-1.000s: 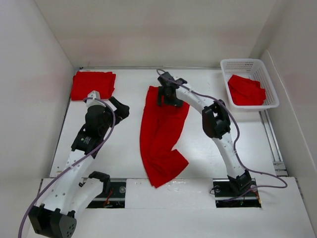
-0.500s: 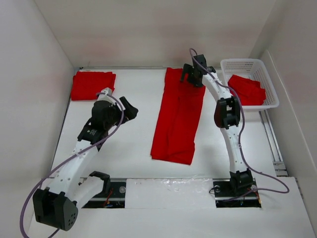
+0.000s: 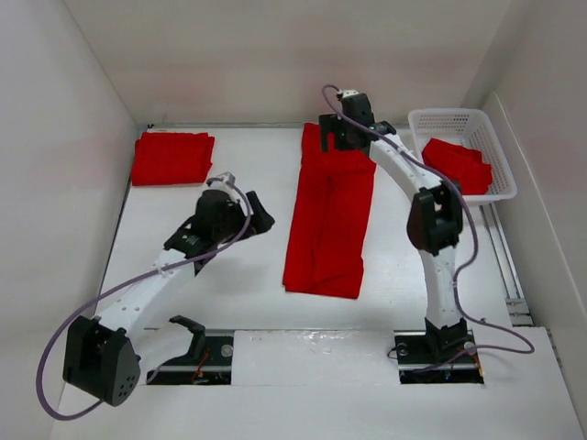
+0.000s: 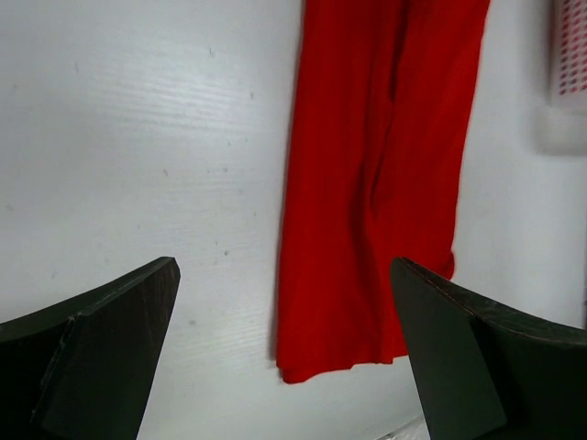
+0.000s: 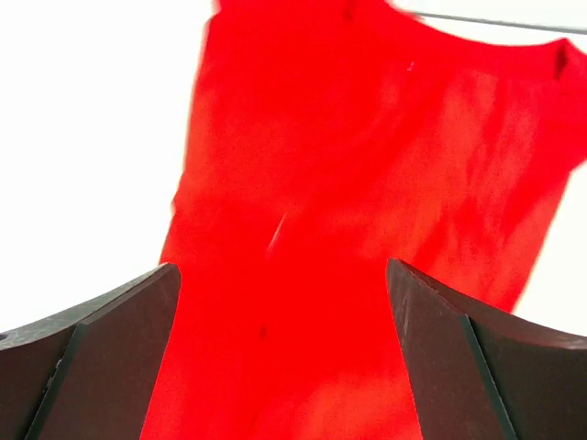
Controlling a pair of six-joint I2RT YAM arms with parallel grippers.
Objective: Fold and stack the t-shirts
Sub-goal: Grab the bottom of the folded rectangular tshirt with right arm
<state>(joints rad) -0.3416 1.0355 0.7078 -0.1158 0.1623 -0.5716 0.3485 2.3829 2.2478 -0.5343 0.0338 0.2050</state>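
Tabletop (image 3: 248, 302); all fingers (image 4: 101, 339) wide apart, empty.

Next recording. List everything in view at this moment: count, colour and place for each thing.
folded t-shirt pile: one, red, far left corner of the table; the number of shirts in it cannot be told.
long t-shirt: one, red, laid as a narrow strip mid-table, running near to far.
bunched t-shirt: one, red, inside the basket.
basket: one, white mesh, far right corner.
table: one, white, under all of it.
left gripper: one, dark fingers, open, holding nothing, left of the long t-shirt.
right gripper: one, dark fingers, open, holding nothing, over the long t-shirt's far end.
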